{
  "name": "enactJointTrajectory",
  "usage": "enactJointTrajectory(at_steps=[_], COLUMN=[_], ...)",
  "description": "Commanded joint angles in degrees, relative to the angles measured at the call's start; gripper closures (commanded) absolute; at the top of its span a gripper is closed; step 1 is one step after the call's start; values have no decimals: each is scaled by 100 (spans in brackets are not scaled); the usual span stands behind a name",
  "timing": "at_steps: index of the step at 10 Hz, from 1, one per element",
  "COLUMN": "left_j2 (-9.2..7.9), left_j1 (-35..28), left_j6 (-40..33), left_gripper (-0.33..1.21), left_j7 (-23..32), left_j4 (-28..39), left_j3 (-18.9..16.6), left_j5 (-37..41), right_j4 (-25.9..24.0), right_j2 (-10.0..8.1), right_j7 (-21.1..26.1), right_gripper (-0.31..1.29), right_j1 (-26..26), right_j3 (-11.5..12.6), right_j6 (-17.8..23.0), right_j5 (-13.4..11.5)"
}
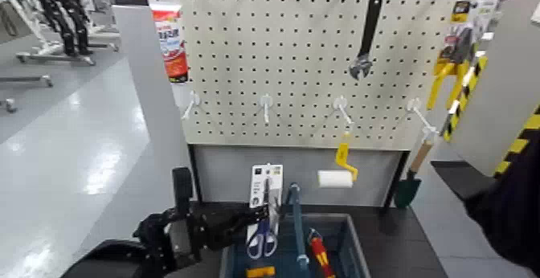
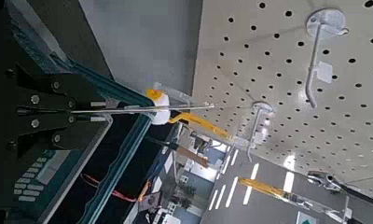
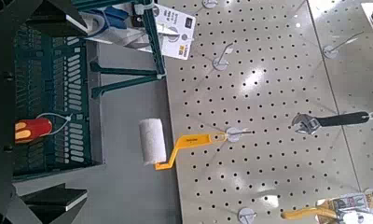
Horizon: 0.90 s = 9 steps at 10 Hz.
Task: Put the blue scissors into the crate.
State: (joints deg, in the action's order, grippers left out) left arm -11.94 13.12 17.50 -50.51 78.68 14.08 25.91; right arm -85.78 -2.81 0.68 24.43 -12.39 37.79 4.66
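Left gripper (image 1: 259,214), at seven o'clock: narrow, pinching the card edge-on, apparently so the handles hang free. Blue scissors (image 1: 263,239), carded, upright, handles down, at the crate's eleven o'clock, seemingly placed there for lowering beside the centre handle (image 1: 298,226). Crate (image 1: 359,247), six o'clock, holding a red-handled tool (image 1: 321,255). Paint roller (image 1: 335,178), four o'clock, hung by its yellow frame. Right gripper (image 3: 68,107), four o'clock, wide, empty, presumably waiting.
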Motion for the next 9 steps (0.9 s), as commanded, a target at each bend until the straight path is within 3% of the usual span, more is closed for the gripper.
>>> enactJointTrajectory(at_steps=[1, 4, 5, 6, 7, 9], left_j2=[7, -1, -1, 7, 7, 7], left_j1=[-3, 6, 6, 6, 6, 6], left_j6=[25, 113, 192, 210, 236, 201], left_gripper=[118, 118, 105, 53, -8, -3], left_j7=[-21, -29, -38, -21, -21, -29], left_j4=[-99, -134, -125, -81, -37, -28], left_j3=[69, 121, 112, 104, 121, 104], left_j5=[-77, -165, -271, -359, -394, -394], right_j4=[0, 0, 0, 0, 0, -8], right_j2=[0, 0, 0, 0, 0, 0], right_j7=[-7, -7, -7, -7, -15, -7], right_gripper=[9, 9, 9, 9, 9, 9], right_j1=[-9, -9, -9, -9, -9, 0], right_j3=[0, -9, 0, 0, 0, 0], right_j6=[0, 0, 0, 0, 0, 0], right_j5=[0, 0, 0, 0, 0, 0])
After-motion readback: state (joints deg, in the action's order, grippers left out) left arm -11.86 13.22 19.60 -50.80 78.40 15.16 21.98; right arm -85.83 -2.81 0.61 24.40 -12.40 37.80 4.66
